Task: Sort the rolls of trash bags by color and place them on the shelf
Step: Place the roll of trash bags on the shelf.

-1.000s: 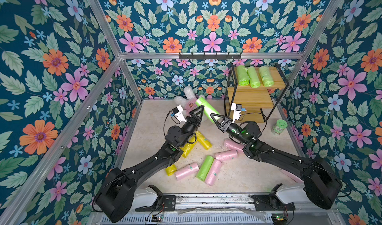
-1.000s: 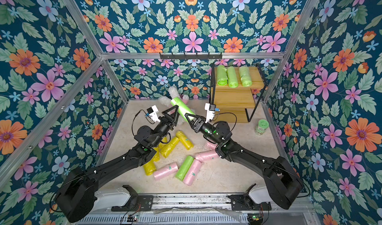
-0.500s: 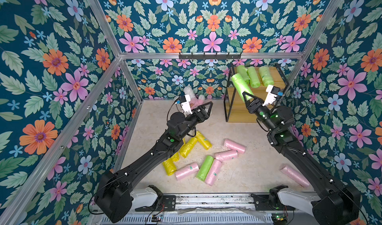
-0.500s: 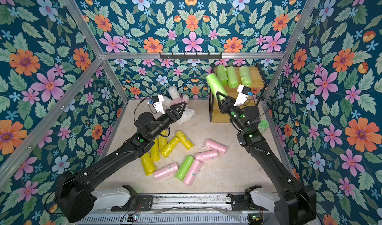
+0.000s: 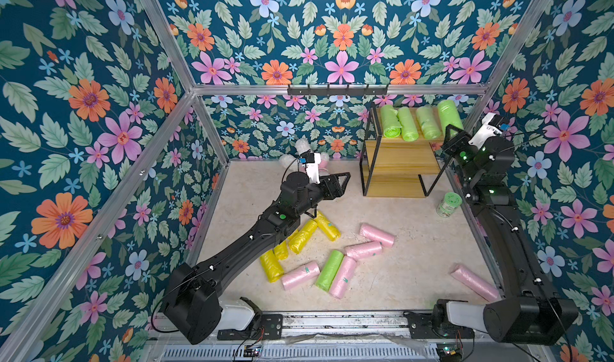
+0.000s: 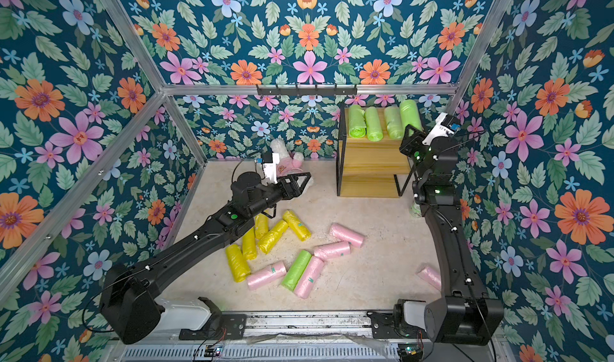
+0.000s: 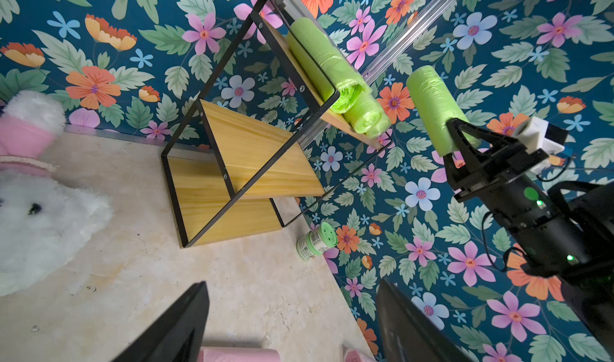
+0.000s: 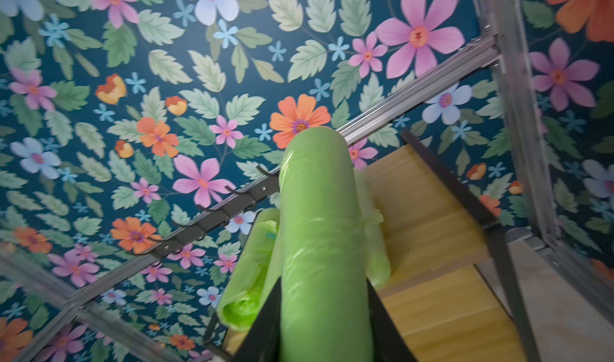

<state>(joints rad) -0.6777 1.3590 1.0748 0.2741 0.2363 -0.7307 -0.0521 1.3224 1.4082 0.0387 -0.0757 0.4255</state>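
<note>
Gripping a green roll (image 5: 449, 112) by its near end, the right gripper (image 5: 449, 133) hangs it at the top board of the shelf (image 5: 398, 157) beside three green ones (image 5: 408, 123) (colours stay together); the left gripper (image 5: 345, 177) gapes empty; a second ago both met at that roll over the floor (image 5: 415, 260).

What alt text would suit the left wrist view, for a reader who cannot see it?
The right hand grips a lime green roll in the air near the top board of the shelf, where other green rolls already lie. The lower boards are bare; a small green jar and a white plush toy sit on the floor.
</note>
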